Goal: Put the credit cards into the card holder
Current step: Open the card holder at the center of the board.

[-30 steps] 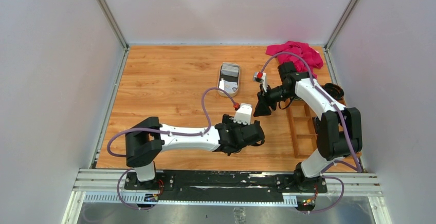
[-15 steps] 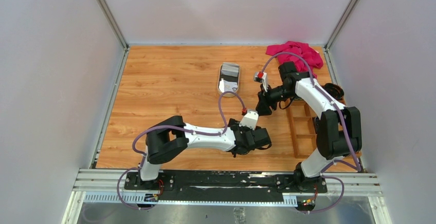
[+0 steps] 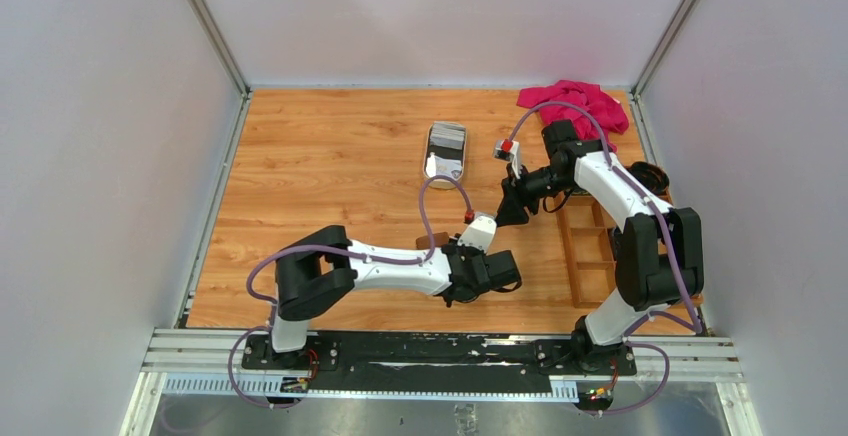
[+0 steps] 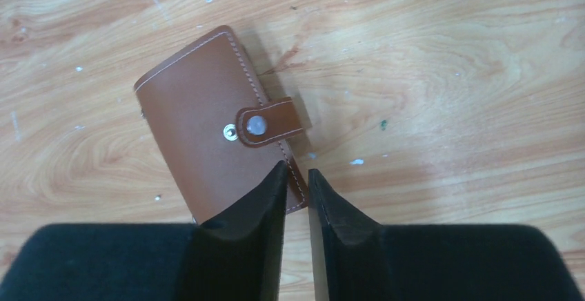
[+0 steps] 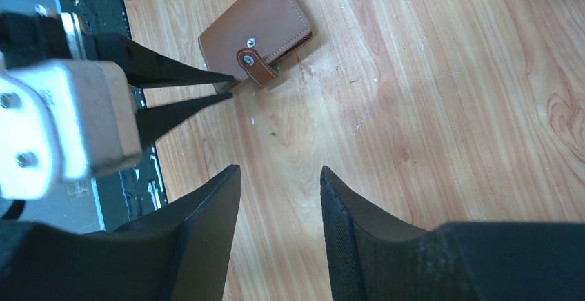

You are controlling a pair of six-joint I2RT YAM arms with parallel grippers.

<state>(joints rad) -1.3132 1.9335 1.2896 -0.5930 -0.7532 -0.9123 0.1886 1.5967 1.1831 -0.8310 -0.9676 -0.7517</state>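
Observation:
The card holder, a brown leather wallet, lies shut on the wooden table with its tab unsnapped. My left gripper has closed to a narrow slit at the wallet's corner below the tab, and the stitched edge sits between its fingertips. One finger overlaps the leather. The credit cards lie stacked in a cream tin tray further back. Between tray and wallet my right gripper hovers above bare wood, open, with nothing between its fingers.
A wooden compartment box stands at the right edge under the right arm. A pink cloth is bunched in the far right corner. A dark round object lies by the right wall. White walls enclose the table.
My left arm drew back and shifted left, and its jaws went from wide open to a narrow slit on the wallet's edge. The right arm has not moved.

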